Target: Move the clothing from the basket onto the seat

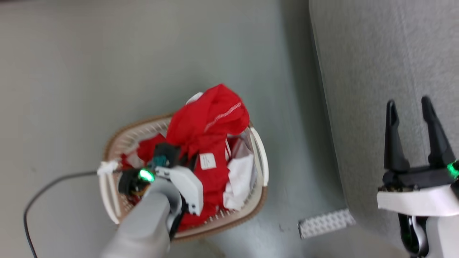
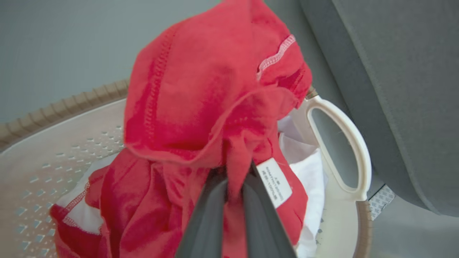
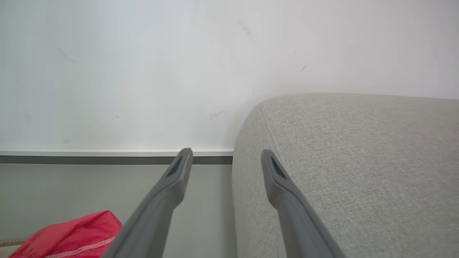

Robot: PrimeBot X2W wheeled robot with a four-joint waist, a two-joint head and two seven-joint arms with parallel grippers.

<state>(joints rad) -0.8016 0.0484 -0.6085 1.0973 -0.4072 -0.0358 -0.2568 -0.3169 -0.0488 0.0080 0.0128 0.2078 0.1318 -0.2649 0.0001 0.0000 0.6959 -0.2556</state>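
The cream-white basket with a brown rim stands on the floor left of the grey seat. Red clothing with white stitching bulges up above the rim, and a white tag and white panels lie below it. In the left wrist view my left gripper is shut on a fold of the red clothing beside the tag, over the basket. My right gripper hangs open above the seat with nothing between its fingers, as the right wrist view confirms.
A black cable runs over the grey floor to my left gripper. A white studded strip lies on the floor at the seat's near corner. Behind the seat a pale wall meets the floor at a skirting board.
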